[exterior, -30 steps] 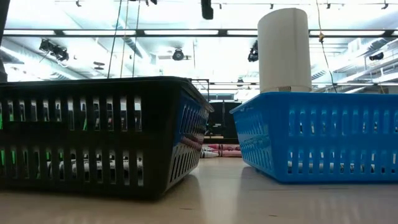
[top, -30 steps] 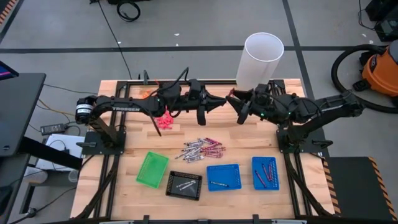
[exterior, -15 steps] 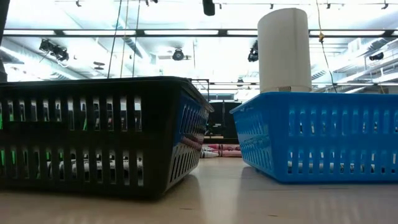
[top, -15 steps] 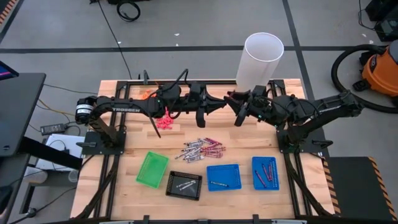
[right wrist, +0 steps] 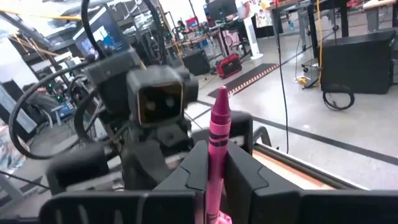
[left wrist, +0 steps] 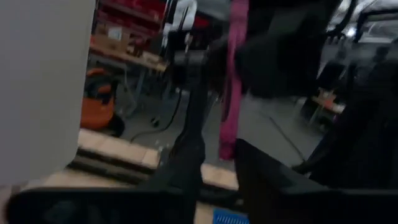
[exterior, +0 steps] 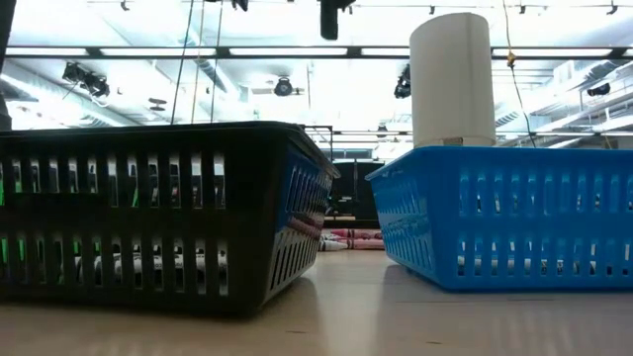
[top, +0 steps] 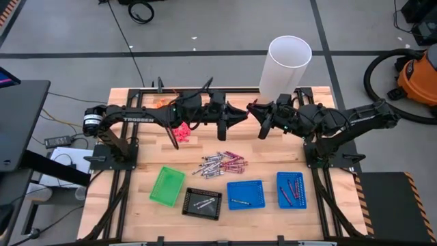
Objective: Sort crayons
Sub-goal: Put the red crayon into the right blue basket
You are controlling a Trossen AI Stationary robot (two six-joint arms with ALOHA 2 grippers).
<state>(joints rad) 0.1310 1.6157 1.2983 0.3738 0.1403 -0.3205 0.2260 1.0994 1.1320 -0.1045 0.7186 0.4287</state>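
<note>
High view: left gripper (top: 240, 116) and right gripper (top: 257, 116) meet tip to tip above the table's far middle, well behind the crayon pile (top: 222, 164).

Right wrist view: right fingers clamp a pink crayon (right wrist: 218, 146), long axis upright, tip up.

Left wrist view: the crayon hangs just ahead of left fingers, now parted; a second ago the left was shut and the right wide.
</note>
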